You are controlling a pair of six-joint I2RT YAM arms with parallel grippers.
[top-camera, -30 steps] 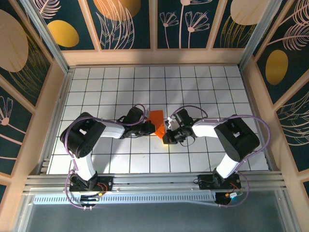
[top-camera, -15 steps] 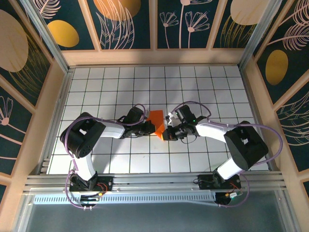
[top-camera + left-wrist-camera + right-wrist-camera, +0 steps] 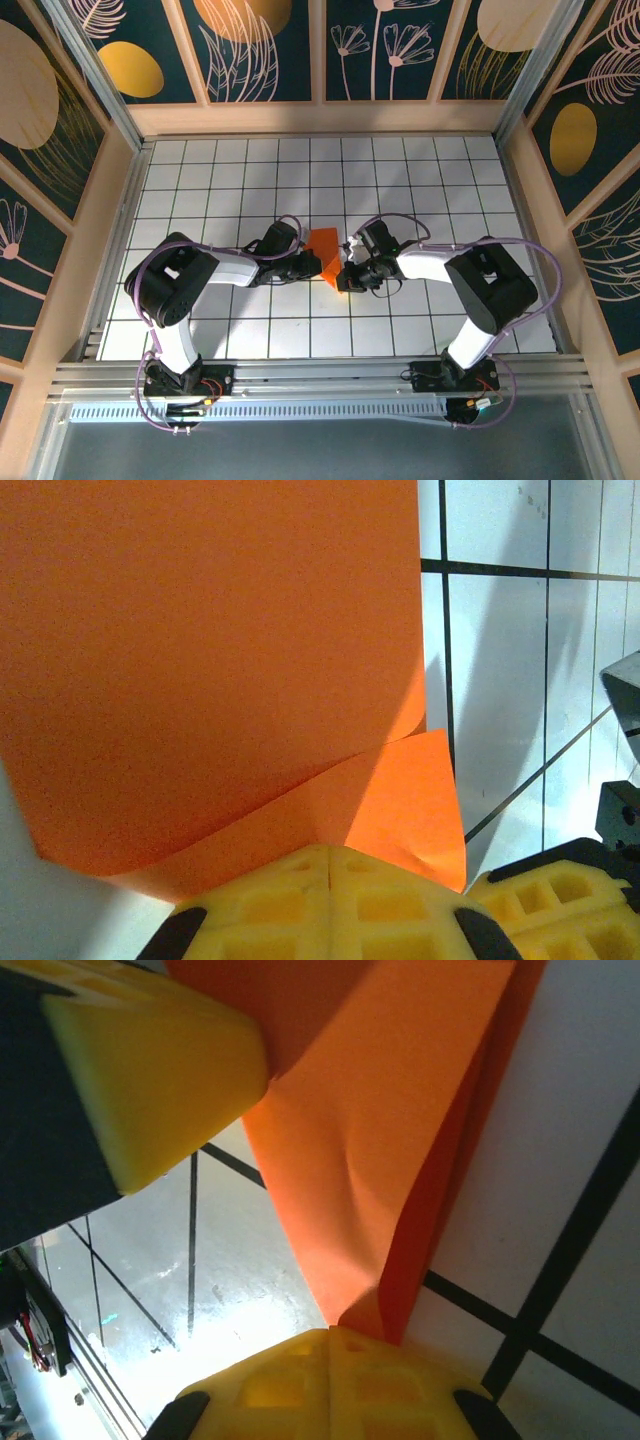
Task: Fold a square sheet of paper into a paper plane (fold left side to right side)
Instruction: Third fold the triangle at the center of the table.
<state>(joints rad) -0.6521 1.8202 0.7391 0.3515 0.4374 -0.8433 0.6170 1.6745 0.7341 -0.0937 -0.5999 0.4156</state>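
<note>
Two pinches on folded orange paper (image 3: 220,660), left gripper (image 3: 328,852) and right gripper (image 3: 330,1332) both clamped

Top external: fixed, high behind the arm bases, looking down over the whole grid table (image 3: 200,180), far off. Left wrist: hard up against the folded orange paper (image 3: 200,660), left gripper (image 3: 328,870) at bottom edge, facing back. Right wrist: equally close, right gripper (image 3: 330,1355) at bottom edge, facing the left arm. Shared by all three: paper, grid lines. Each wrist view also catching the other arm's yellow finger (image 3: 150,1080).
</note>
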